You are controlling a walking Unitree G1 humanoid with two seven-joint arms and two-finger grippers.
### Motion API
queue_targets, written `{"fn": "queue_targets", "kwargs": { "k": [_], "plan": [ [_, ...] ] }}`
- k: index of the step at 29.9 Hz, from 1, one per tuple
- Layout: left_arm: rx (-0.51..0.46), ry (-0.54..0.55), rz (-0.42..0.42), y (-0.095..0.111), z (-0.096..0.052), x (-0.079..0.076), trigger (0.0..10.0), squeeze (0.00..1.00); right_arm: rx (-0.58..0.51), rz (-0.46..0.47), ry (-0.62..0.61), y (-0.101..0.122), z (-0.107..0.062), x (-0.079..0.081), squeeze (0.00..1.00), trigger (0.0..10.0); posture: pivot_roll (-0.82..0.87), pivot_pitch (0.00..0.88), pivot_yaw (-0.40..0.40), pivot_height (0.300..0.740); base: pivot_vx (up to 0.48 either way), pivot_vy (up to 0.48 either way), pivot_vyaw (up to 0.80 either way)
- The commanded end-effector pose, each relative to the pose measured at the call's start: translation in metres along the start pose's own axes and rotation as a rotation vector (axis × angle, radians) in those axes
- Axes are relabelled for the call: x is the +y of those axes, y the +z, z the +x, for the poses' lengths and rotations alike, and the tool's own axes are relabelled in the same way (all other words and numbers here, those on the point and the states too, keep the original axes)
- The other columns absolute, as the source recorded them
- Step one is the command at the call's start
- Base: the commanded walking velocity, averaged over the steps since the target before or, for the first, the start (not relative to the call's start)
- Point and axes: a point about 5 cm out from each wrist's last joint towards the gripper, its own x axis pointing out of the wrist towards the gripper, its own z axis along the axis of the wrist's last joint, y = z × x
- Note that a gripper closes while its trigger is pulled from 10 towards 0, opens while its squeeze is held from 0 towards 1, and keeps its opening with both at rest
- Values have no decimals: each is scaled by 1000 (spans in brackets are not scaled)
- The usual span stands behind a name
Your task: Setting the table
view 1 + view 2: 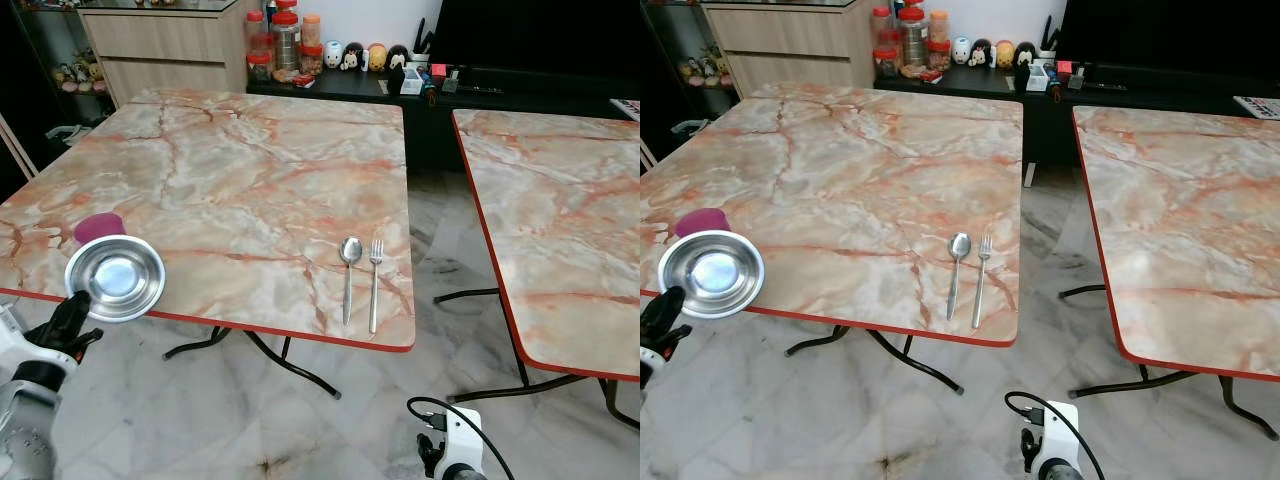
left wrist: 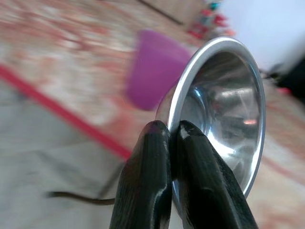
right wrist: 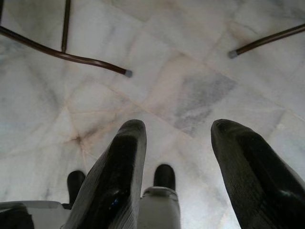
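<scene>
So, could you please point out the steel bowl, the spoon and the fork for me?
steel bowl (image 1: 115,277), left eye view, middle of its shiny inside.
spoon (image 1: 350,250), left eye view, on its bowl end.
fork (image 1: 374,285), left eye view, partway along its handle.

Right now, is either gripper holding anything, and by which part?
The left gripper pinches the steel bowl by its rim, at the near table edge. The right gripper hangs open over the floor, holding nothing.

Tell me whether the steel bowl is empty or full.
Empty. The steel bowl, gripped at its rim by the left gripper, shows only bare shiny metal inside.
</scene>
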Motion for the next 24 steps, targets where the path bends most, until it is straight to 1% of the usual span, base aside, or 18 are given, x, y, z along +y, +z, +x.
{"fn": "queue_targets", "kwargs": {
  "k": [1,3,4,7,10,12,13,14,15,20,21,23,24],
  "plan": [
    [-15,49,23,3,-5,10,10000,0,-3,3,-5,0,0,-2,0,10000,125,0,-43,725,0,0,0],
    [-20,62,19,3,-6,13,10000,0,-3,4,-5,0,0,-2,0,10000,125,0,-43,725,0,0,0],
    [-32,97,22,4,-8,18,10000,0,-2,4,-6,0,0,-3,0,10000,122,0,-43,725,0,0,0],
    [-44,296,19,0,-20,43,10000,0,-1,6,-12,-2,-1,-5,0,10000,113,0,-42,725,0,0,0],
    [-65,428,20,-2,-28,57,10000,0,0,8,-17,-3,-1,-6,0,10000,109,0,-39,725,0,0,0],
    [-65,428,20,-2,-28,57,10000,0,0,8,-17,-3,-1,-6,0,10000,109,0,-39,725,0,0,0],
    [-37,518,51,-8,-33,66,10000,0,2,10,-20,-3,-2,-7,0,10000,105,0,-36,725,0,0,0],
    [-37,518,51,-8,-33,66,10000,0,2,10,-20,-3,-2,-7,0,10000,105,0,-36,725,0,0,0],
    [0,588,67,-16,-38,72,10000,0,3,11,-23,-4,-2,-7,0,10000,100,0,-33,725,0,0,0],
    [23,620,68,-20,-40,74,10000,0,4,12,-24,-4,-2,-7,0,10000,100,0,-33,725,0,0,0],
    [122,620,82,-38,-41,71,10000,0,6,14,-26,-5,-2,-8,0,10000,90,0,-24,725,0,0,0],
    [122,620,82,-38,-41,71,10000,0,6,14,-26,-5,-2,-8,0,10000,90,0,-24,725,0,0,0],
    [248,590,104,-62,-42,63,10000,0,9,15,-28,-5,-2,-8,0,10000,87,0,-17,725,0,0,0]
  ]
}}
